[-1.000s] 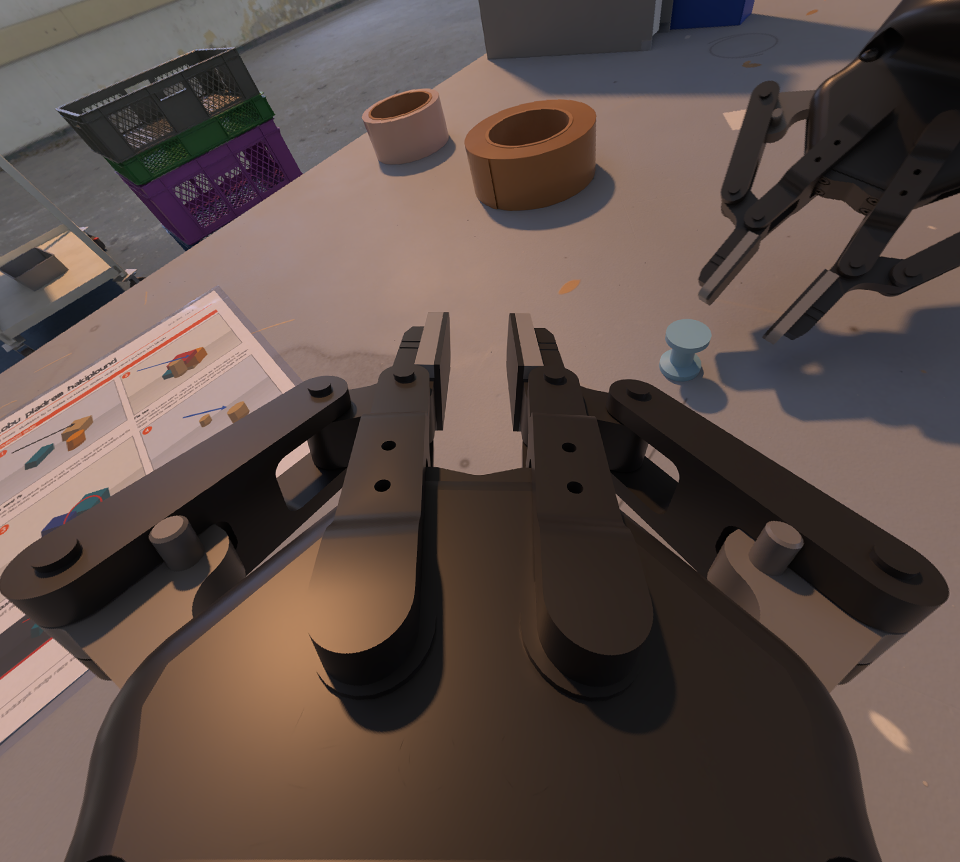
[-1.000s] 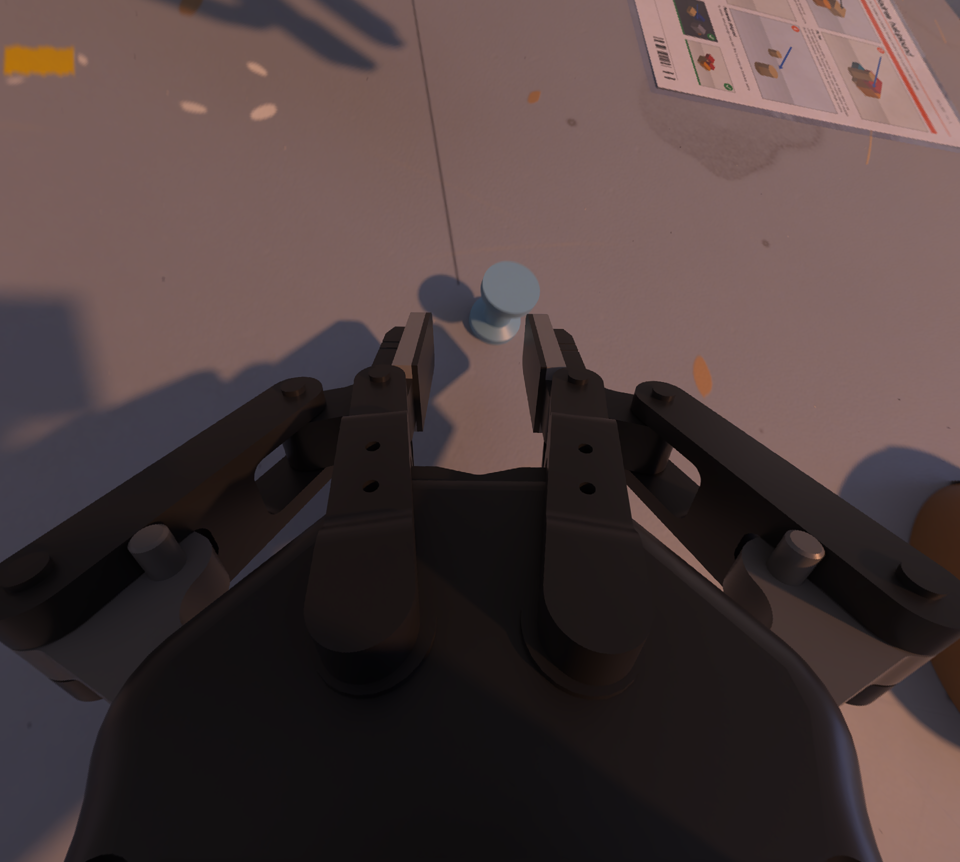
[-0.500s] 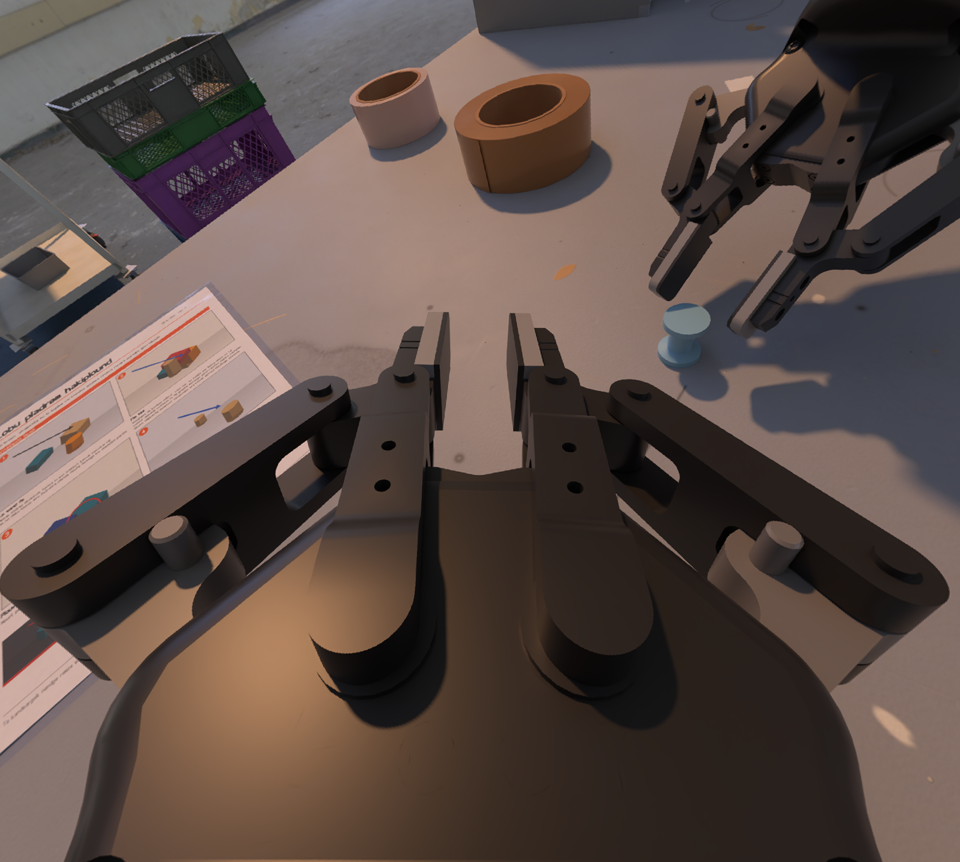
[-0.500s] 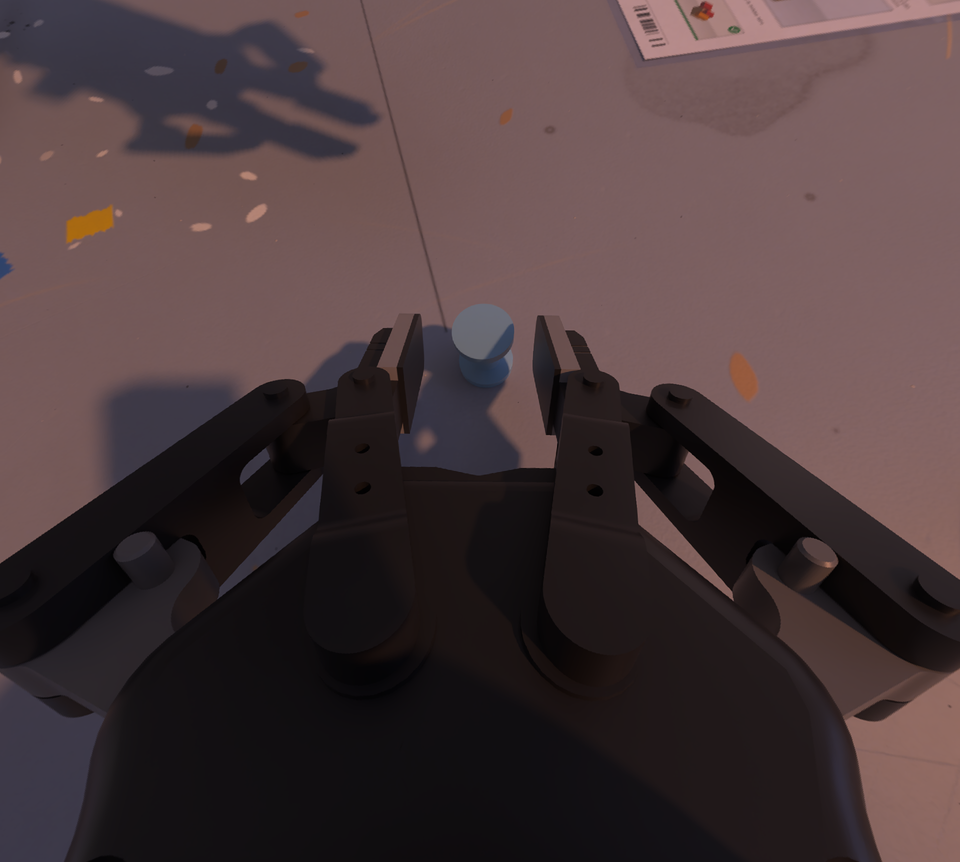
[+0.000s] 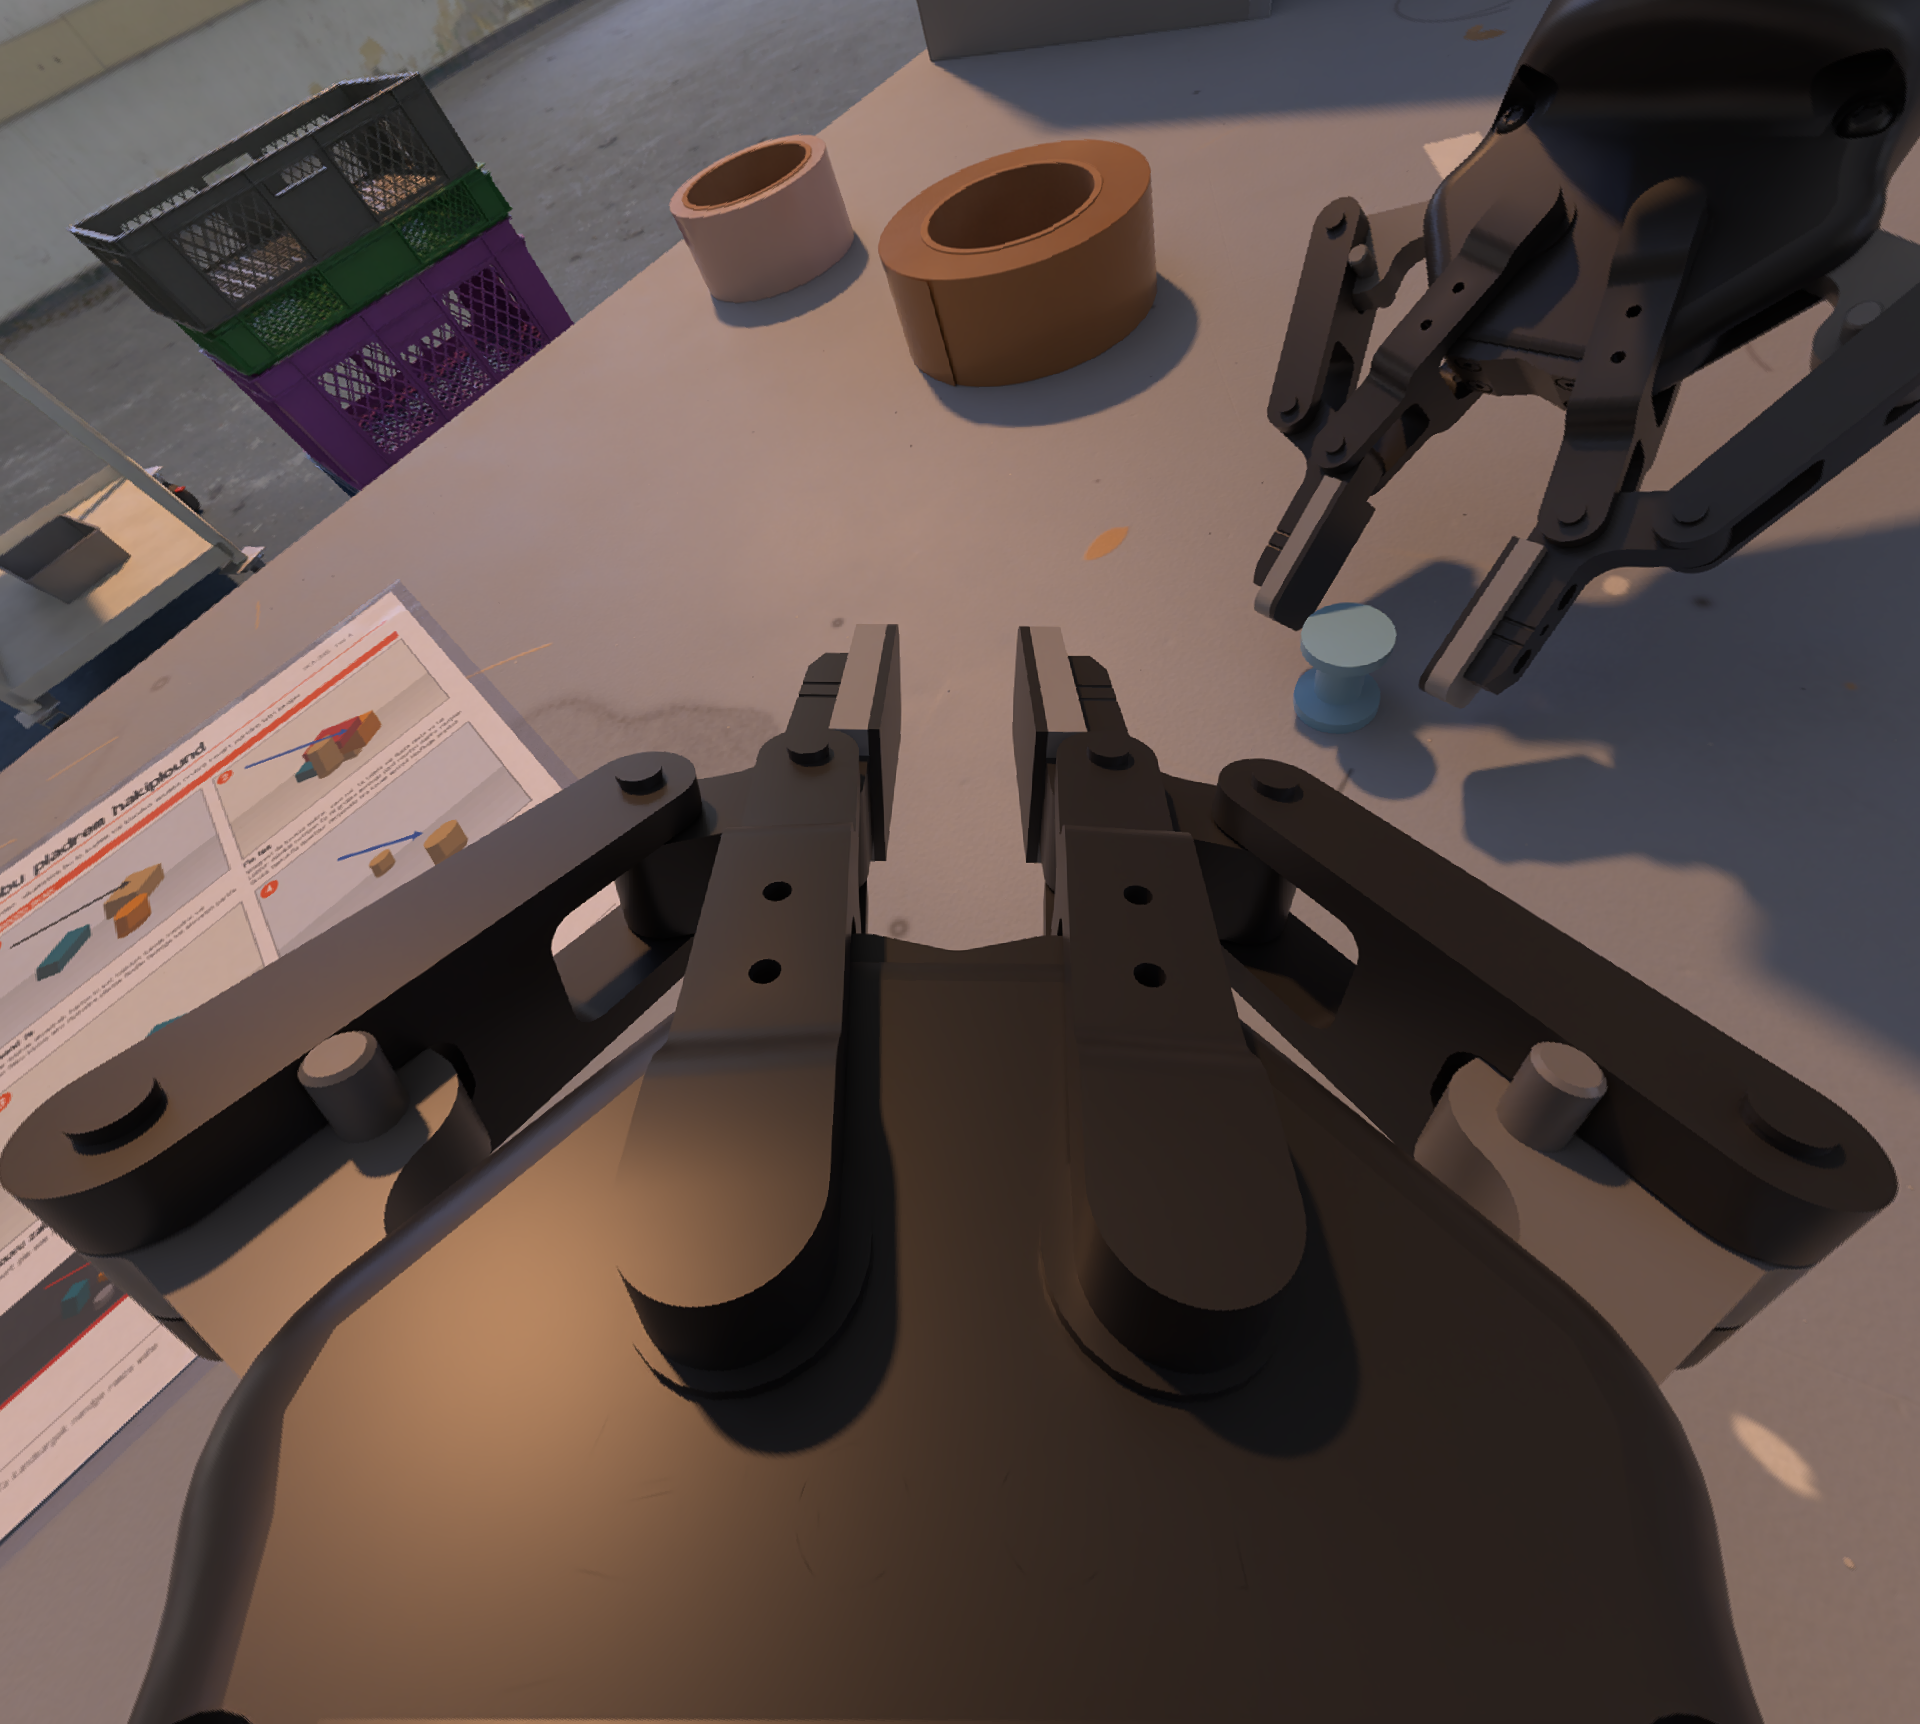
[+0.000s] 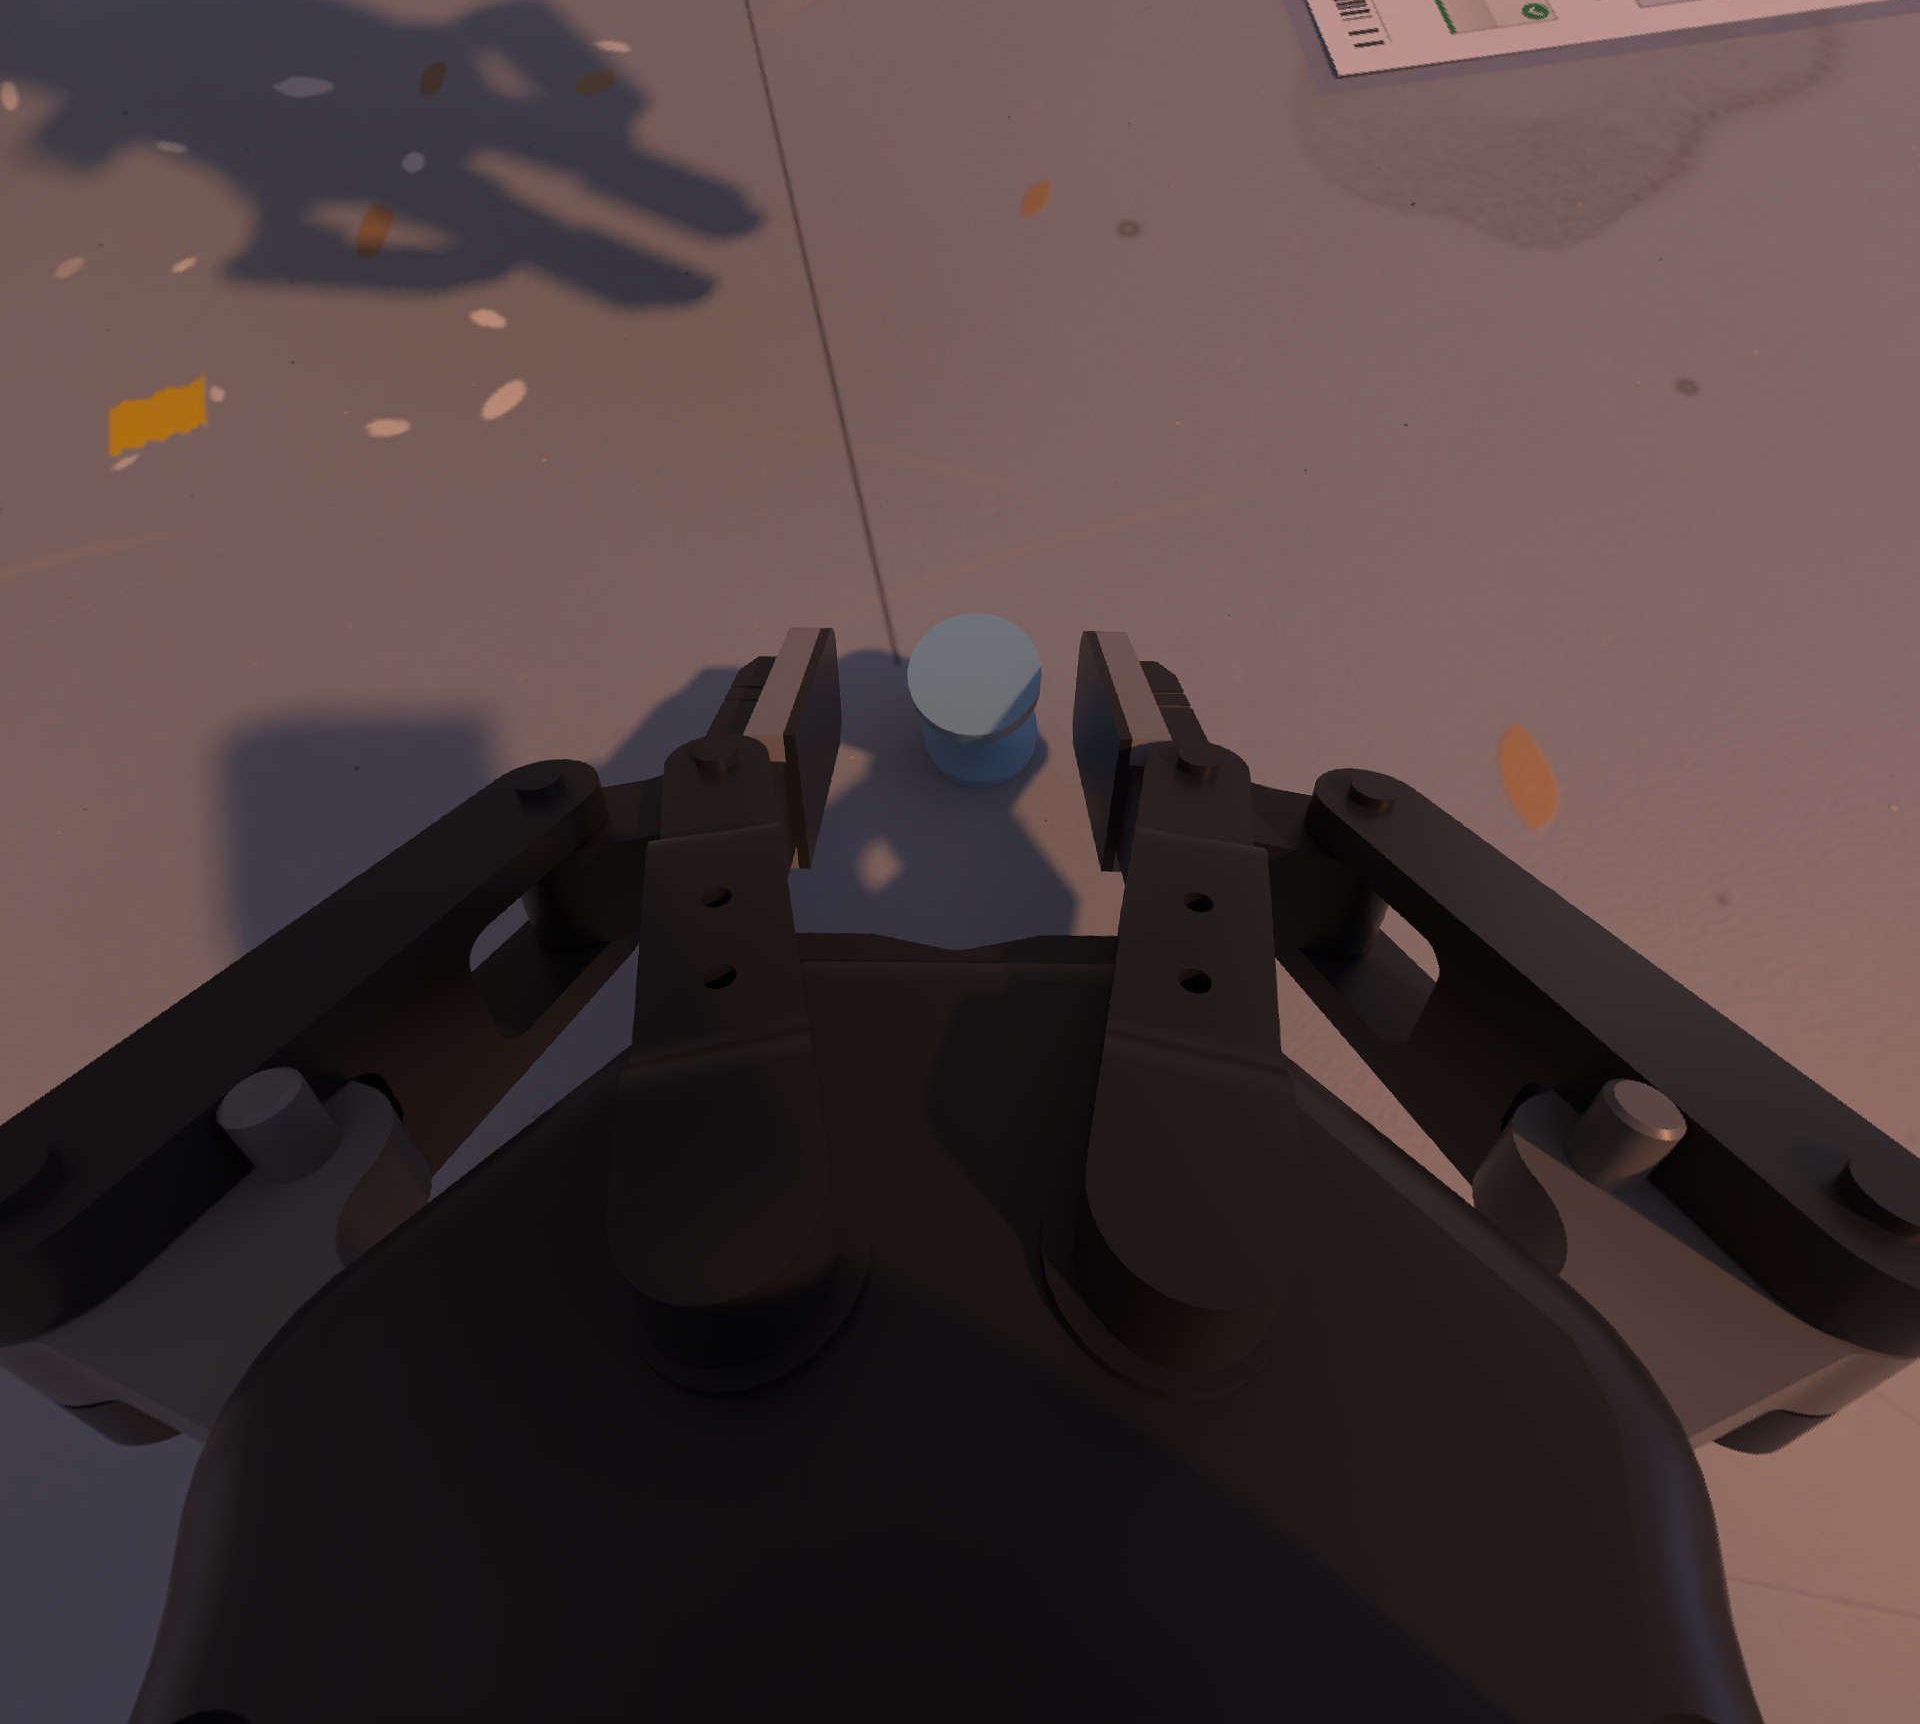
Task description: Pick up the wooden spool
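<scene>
Now upright wooden spool (image 6: 975, 698) between the spread, untouching fingers of the right gripper (image 6: 956, 739).

spool (image 6: 974, 698) pale blue | rings (image 5: 1018, 261) brown, (image 5: 764, 218) pinkish | crates (image 5: 312, 240) black, green, purple

The grey tabletop (image 5: 644, 531) carries a small pale blue spool (image 5: 1340, 668), standing upright. Farther back, two rings lie flat and just beside each other: a pink one (image 5: 764, 218) and a wider brown one (image 5: 1023, 258). A printed instruction sheet (image 5: 208, 853) lies near the edge.
</scene>
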Controlling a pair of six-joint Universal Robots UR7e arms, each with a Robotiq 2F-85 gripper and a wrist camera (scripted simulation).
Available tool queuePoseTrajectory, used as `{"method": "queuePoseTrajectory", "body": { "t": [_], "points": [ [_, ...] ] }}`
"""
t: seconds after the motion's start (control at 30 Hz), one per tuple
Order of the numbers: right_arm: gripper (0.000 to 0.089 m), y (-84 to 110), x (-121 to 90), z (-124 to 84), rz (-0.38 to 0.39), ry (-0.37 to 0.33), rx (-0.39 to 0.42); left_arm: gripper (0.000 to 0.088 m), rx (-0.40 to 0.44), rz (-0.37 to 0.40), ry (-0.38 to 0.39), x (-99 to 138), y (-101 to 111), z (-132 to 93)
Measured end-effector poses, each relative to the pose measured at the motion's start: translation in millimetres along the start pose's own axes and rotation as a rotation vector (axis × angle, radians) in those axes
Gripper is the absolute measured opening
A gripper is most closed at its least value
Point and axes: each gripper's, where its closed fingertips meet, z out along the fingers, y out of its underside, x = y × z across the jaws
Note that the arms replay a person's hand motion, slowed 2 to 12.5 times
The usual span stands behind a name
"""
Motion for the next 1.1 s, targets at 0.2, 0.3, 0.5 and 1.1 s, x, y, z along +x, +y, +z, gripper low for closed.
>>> {"method": "queuePoseTrajectory", "body": {
  "t": [0.2,0.3,0.5,1.1],
  "points": [
    [0.0394,-1.5,1.1,4.2,-0.010,0.000,-0.013,0.0199,-0.003,-0.006,0.001,-0.8,1.3,0.0],
    [0.0383,-2.2,1.5,5.5,-0.008,-0.004,-0.013,0.0198,0.000,-0.008,-0.001,-1.3,0.7,-0.6],
    [0.0359,-1.4,3.0,6.9,-0.010,0.000,-0.019,0.0194,0.003,-0.007,0.000,-1.2,-0.2,-0.8],
    [0.0272,3.7,4.5,11.0,-0.067,0.037,-0.052,0.0193,-0.010,0.000,0.011,1.8,2.1,1.7]
  ]
}}
